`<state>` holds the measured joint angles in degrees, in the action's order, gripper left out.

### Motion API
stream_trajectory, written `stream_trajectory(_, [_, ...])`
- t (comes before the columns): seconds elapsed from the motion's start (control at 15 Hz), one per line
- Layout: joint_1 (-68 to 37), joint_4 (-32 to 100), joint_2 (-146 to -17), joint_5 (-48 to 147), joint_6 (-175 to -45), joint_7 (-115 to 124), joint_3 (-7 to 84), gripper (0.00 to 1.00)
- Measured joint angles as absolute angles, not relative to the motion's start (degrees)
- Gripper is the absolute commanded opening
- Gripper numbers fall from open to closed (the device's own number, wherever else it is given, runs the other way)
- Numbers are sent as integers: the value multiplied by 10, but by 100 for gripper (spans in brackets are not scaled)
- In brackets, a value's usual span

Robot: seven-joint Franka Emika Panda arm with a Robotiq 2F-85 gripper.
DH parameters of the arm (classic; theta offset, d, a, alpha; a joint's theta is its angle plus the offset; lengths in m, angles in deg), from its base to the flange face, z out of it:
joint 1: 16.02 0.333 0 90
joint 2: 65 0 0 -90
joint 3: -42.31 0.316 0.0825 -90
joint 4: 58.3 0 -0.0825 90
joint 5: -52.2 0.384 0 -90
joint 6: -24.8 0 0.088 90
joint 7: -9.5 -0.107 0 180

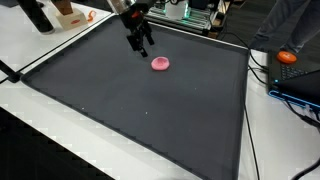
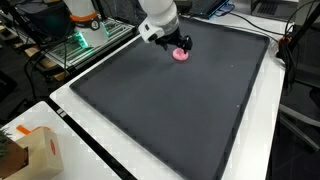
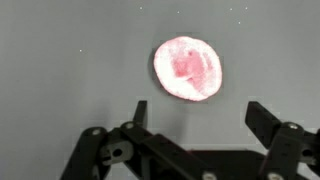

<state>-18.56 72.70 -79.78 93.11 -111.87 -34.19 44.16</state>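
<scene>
The robot's hand (image 1: 142, 46) hangs low over a wide dark grey mat (image 1: 150, 115) that covers most of the white counter (image 1: 40, 110). Its two black fingers (image 3: 262, 116) stand wide apart with nothing between them, as the wrist view shows plainly.

A small pink round disc (image 1: 160, 63) lies flat on the mat, close to the mat's far edge in an exterior view. It is just beside the hand and not touched by it. In the wrist view the disc (image 3: 188, 69) lies beyond the fingertips, roughly in line with the gap between them and a little nearer one finger. Its rim looks paler and its middle a deeper pink; the material cannot be told. In an exterior view (image 2: 181, 55) the disc shows right below the hand's white wrist housing, partly overlapped by the fingers in the picture. The fingertips do not reach the mat.

Off the mat, a rounded orange object (image 1: 288, 57) rests at one side of the counter, with black cables (image 1: 254, 140) running along the mat's edge near it. A brown cardboard box (image 2: 38, 150) stands on the counter at another corner, well apart from the disc and the hand.
</scene>
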Motion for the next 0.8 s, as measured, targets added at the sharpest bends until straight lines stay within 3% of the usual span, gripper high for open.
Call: stream_trajectory(0.8, [-212,754,-809,1027,-1066,-217,394,100])
